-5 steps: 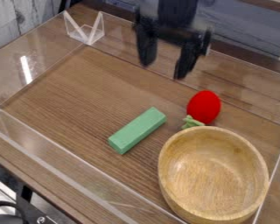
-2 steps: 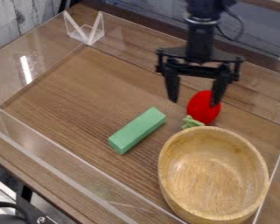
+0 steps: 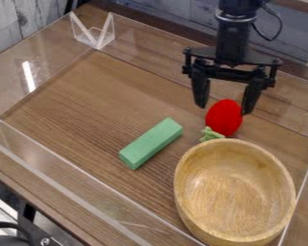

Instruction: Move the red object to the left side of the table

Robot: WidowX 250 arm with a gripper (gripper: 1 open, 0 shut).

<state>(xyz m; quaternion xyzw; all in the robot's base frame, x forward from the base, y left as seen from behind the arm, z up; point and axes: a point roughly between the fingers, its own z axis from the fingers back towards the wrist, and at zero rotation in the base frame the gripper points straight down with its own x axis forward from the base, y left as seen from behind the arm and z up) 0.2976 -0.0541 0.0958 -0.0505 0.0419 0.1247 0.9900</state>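
- Camera view: my gripper [image 3: 229, 96] hangs pointing straight down over the table [image 3: 92, 106], its two dark fingers [image 3: 202, 92] spread wide apart with nothing between them.
- The red object [image 3: 223, 117] sits on the wood just below my fingertips, at about 6 o'clock from them; the fingers stand on either side above it, and I cannot tell whether either one touches it.
- Its green leafy end points toward 7 o'clock, close to the rim of the wooden bowl [image 3: 234, 189], which fills the lower right of the tabletop.
- A green block [image 3: 150, 142] lies flat at about 8 o'clock from the red object, clearly apart from it and tilted along a diagonal.
- Clear acrylic walls [image 3: 54, 163] edge the tabletop, and a small clear folded stand [image 3: 92, 32] sits at the far left corner, around 10 o'clock from my gripper.
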